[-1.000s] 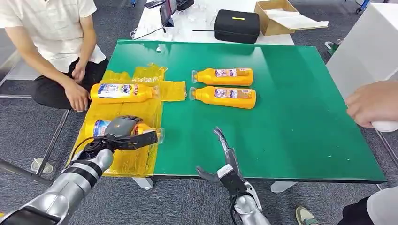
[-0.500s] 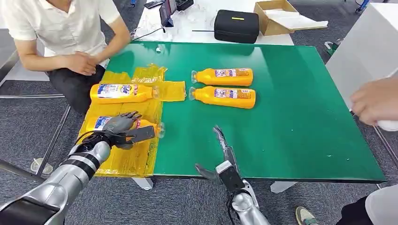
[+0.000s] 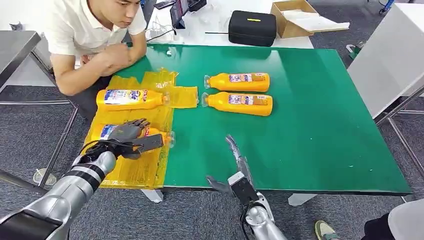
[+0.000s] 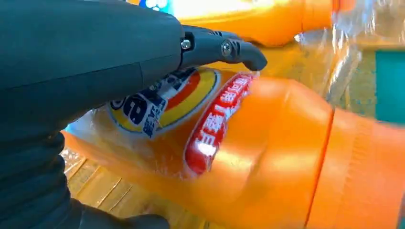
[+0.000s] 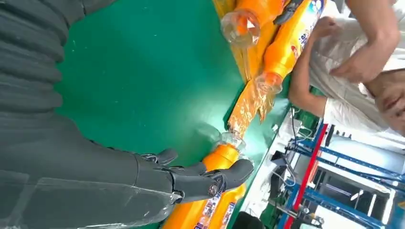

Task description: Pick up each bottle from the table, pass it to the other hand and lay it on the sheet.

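On the yellow sheet [image 3: 142, 170] at the table's left lie two orange bottles. The far one [image 3: 131, 98] lies free. The near one [image 3: 106, 132] lies under my left hand [image 3: 129, 136], whose fingers are spread over it, thumb at its near side. In the left wrist view a finger reaches over that bottle's label [image 4: 267, 157]. Two more bottles [image 3: 237, 81] [image 3: 239, 103] lie side by side on the green table [image 3: 310, 130]. My right hand [image 3: 237, 167] is open at the table's near edge, holding nothing; it also appears in the right wrist view [image 5: 191, 179].
A person leans with folded arms on the table's far left corner [image 3: 107, 55]. A black case [image 3: 252, 27] and a cardboard box [image 3: 295, 17] sit on the white table beyond. A white table [image 3: 390, 55] stands to the right.
My left hand's fingers are still spread over the near bottle, which still lies on the sheet. The person at the left leaned in onto the table. A person's hand at the right edge withdrew.
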